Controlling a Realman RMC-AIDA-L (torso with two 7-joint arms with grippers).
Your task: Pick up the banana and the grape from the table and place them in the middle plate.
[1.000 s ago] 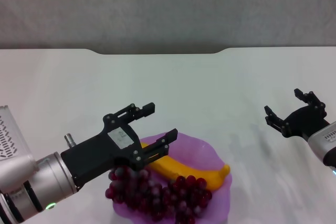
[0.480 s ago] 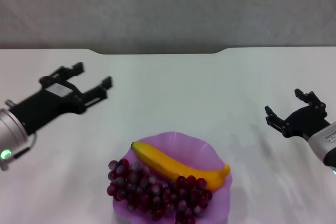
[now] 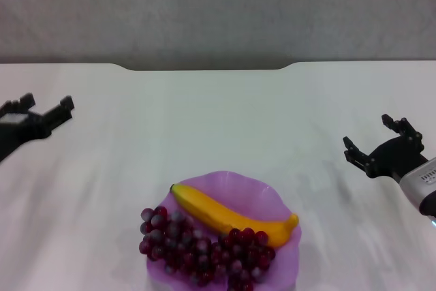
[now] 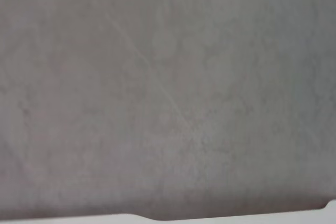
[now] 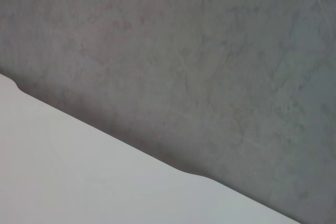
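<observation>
Table [image 3: 218,120] w/ plate [image 3: 269,192] near front edge; L pincer [image 3: 41,110] & R pincer [image 3: 381,141] apparently gaping, well apart.

The middle plate [image 3: 272,199] sits on the table [image 3: 218,120] at 6 o'clock. In it the banana [image 3: 228,217] lies across the centre, and the grape [image 3: 197,249] touches it at its 7 o'clock side.
</observation>
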